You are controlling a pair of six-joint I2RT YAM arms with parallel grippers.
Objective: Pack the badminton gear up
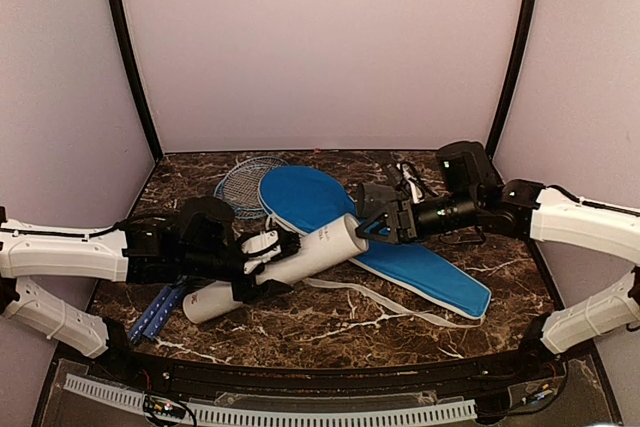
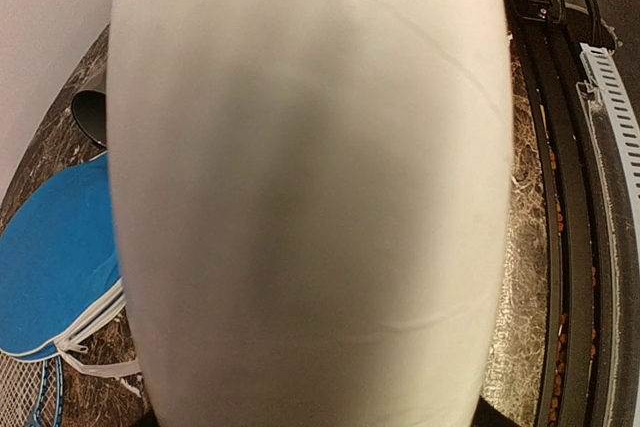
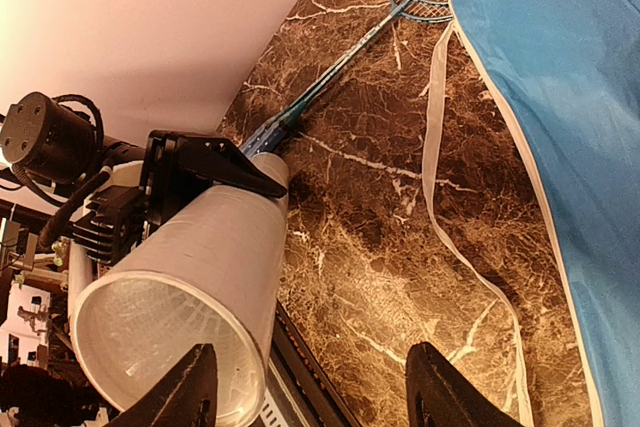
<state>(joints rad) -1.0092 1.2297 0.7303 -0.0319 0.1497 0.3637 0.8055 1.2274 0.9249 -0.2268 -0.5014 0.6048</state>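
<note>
Currently held item: long white tube [image 1: 285, 267], carried at a slant above the table, open mouth turned toward the right arm; white wall filling almost all of the left wrist view [image 2: 310, 187]; hollow inside visible through the mouth in the right wrist view [image 3: 165, 342].
Left gripper [image 1: 262, 259]: jaws pinching the tube around its middle; one black finger [image 3: 215, 162] laid across the tube wall.
Right gripper [image 1: 373, 227]: jaws spread, nothing between them, tips just beside the tube's open mouth; both fingers [image 3: 195, 392] set wide apart at the bottom edge of the right wrist view.
Blue zip bag [image 1: 310, 197]: flat on the table behind the tube, wide end toward the back, narrow end running to the right front, under the right gripper.
White strap [image 1: 370, 299]: loose on the table along the bag's near edge.
Rackets [image 1: 238, 185]: strung head partly under the bag's wide end; blue handles [image 1: 152, 317] side by side at the front left, beside the tube's closed end.
Table [image 1: 500, 257]: dark marble pattern with pale veins.
</note>
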